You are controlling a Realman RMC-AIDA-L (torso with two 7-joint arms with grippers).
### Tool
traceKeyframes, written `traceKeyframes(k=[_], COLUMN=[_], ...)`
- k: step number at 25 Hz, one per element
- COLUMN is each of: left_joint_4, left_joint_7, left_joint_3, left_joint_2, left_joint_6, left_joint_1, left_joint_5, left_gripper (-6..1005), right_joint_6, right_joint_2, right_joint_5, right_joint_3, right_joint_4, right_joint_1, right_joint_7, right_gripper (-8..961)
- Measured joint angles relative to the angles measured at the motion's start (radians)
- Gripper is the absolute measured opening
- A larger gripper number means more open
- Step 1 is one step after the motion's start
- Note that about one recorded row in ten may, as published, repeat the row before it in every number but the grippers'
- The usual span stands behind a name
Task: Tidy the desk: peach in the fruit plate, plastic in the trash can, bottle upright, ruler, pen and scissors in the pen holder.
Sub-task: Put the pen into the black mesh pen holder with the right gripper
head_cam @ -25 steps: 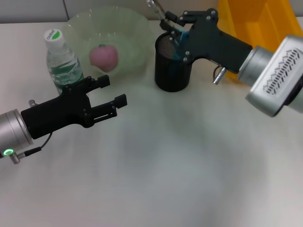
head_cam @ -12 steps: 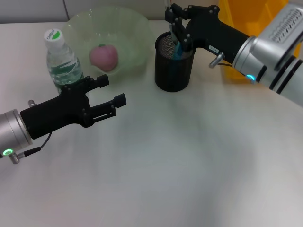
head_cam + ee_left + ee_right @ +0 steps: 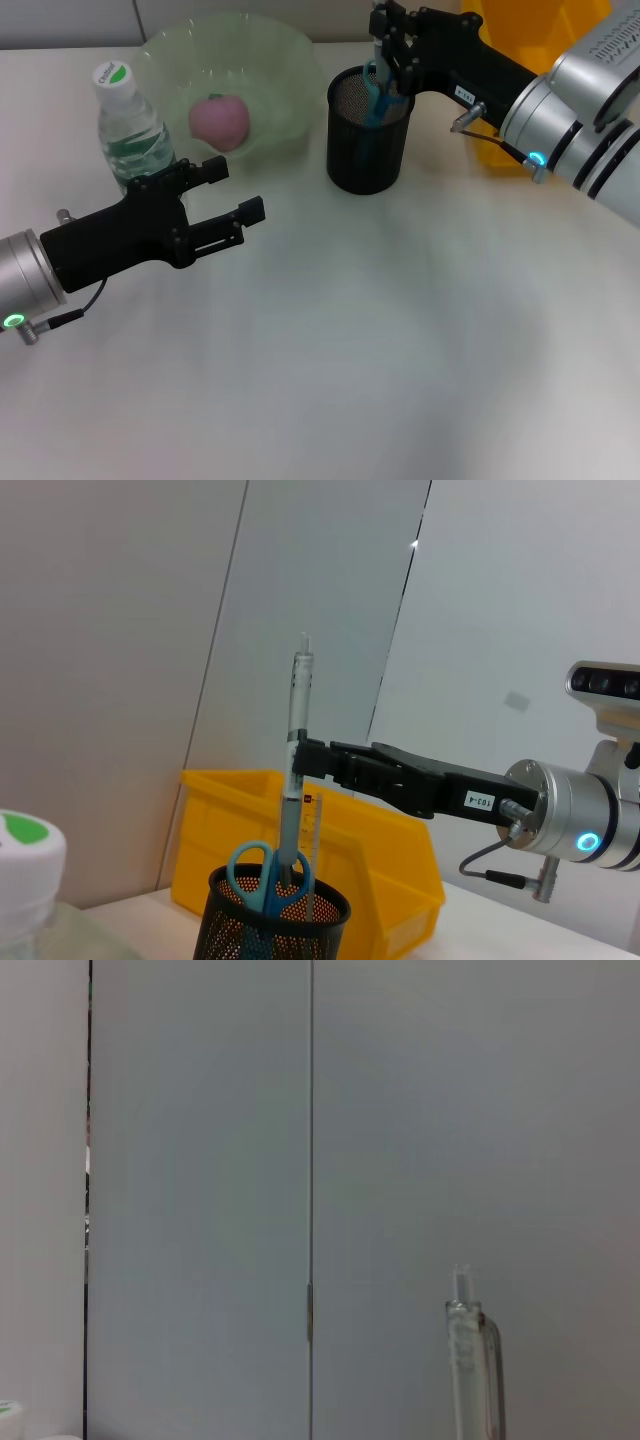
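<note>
The right end effector (image 3: 386, 45) has swung from a tilted pose beside the holder (image 3: 367, 130) to above its far rim. The pen (image 3: 293, 780) it grips has gone from slanted to upright, its lower end now inside the holder beside the scissors (image 3: 267, 874). The right arm has drawn back toward the bin (image 3: 535, 45).

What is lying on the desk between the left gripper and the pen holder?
Nothing: in the head view, the desk is bare between the left gripper and the pen holder.
</note>
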Motion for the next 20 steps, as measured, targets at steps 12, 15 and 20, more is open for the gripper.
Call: traceKeyframes(k=[12,15,20], left_joint_4=[0.01,0.011,0.011], left_joint_7=[0.008,0.008,0.009], left_joint_3=[0.006,0.007,0.008], left_joint_2=[0.004,0.005,0.004], left_joint_6=[0.006,0.01,0.012], left_joint_1=[-0.002,-0.001,-0.002], left_joint_5=[0.0,0.001,0.004], left_gripper=[797,797,797], right_joint_6=[-0.008,-0.018,-0.042], right_joint_2=[0.0,0.0,0.0], right_joint_5=[0.0,0.0,0.0], right_joint_3=[0.008,0.009,0.01], right_joint_4=[0.003,0.003,0.003], right_joint_1=[-0.009,-0.014,-0.024], right_joint_7=[0.003,0.003,0.003], right_gripper=[284,292,538])
